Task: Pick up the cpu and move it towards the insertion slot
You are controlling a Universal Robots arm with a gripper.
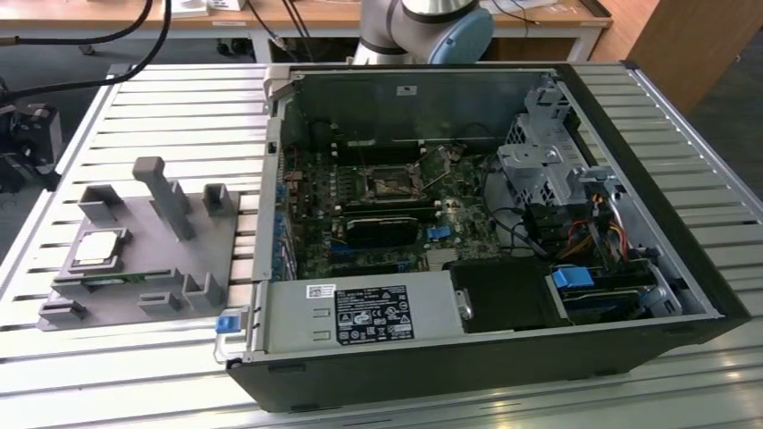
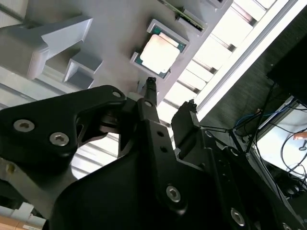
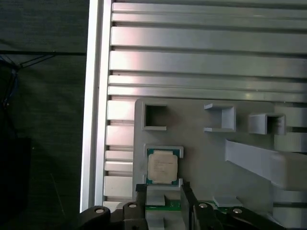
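My gripper is released: the fingers stand apart with nothing between them. In both wrist views it hovers over the grey fixture, near the cpu but not touching it. The cpu lies flat in its square recess on the fixture. In the exterior view, the fixture sits on the slatted table at the exterior view's left. The insertion slot is inside the open computer case, well apart from the cpu.
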